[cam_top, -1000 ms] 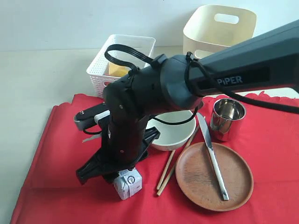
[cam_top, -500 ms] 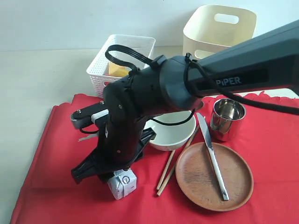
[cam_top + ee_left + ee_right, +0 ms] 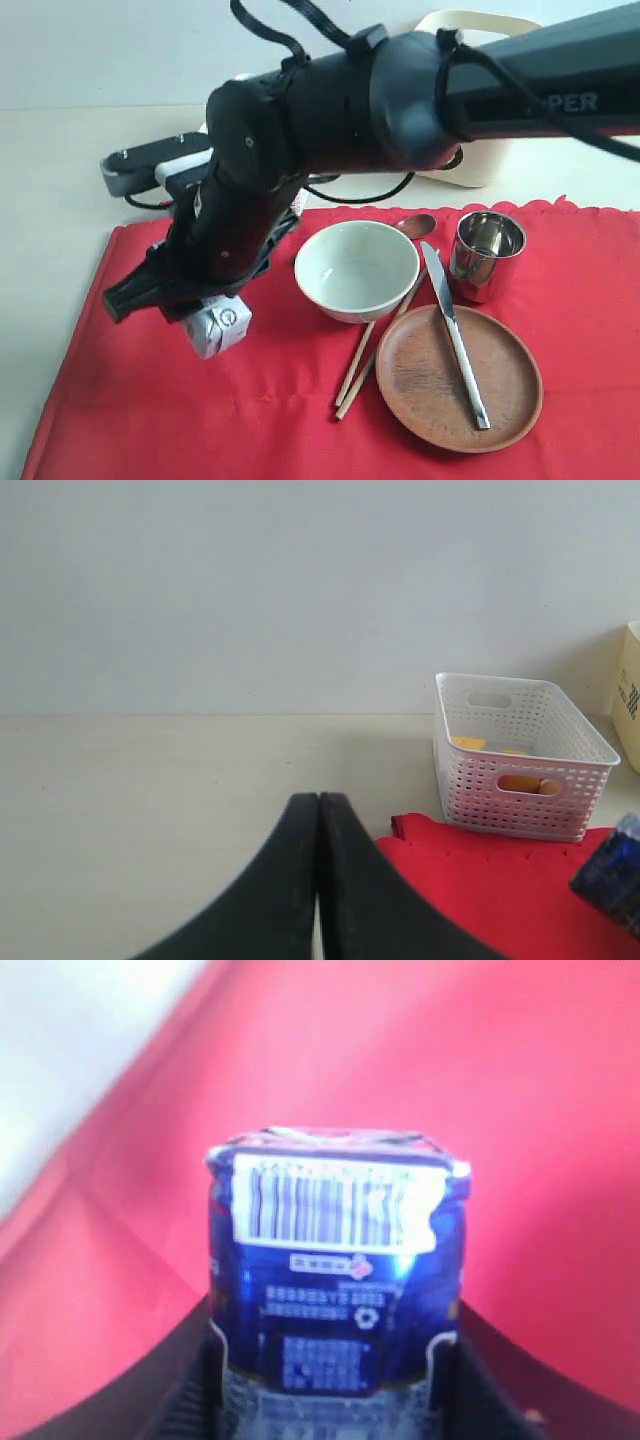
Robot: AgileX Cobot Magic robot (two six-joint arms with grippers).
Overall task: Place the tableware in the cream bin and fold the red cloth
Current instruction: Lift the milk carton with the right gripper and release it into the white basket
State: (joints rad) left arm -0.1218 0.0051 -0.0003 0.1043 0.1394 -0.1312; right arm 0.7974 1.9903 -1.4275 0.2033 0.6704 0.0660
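My right gripper [image 3: 196, 312] reaches across to the left and is shut on a small blue-and-white milk carton [image 3: 216, 328], held above the red cloth [image 3: 150, 410]. In the right wrist view the carton [image 3: 335, 1260] sits between the fingers [image 3: 480, 1370]. On the cloth lie the pale bowl [image 3: 357, 268], steel cup [image 3: 487, 255], brown plate [image 3: 430, 385] with the knife [image 3: 455, 335] on it, chopsticks [image 3: 368, 357] and the spoon [image 3: 416, 225]. The cream bin [image 3: 488, 165] is mostly hidden behind the arm. My left gripper [image 3: 319, 815] is shut and empty over bare table.
A white perforated basket [image 3: 520, 755] with yellow items stands by the cloth's corner [image 3: 480, 880]; the arm hides it in the exterior view. The right arm's black bulk [image 3: 400, 95] spans the back of the scene. Pale tabletop [image 3: 60, 190] lies left of the cloth.
My right arm has lifted the milk carton off the cloth and carried it left and toward the back. The bowl and spoon are now uncovered, and the basket is hidden.
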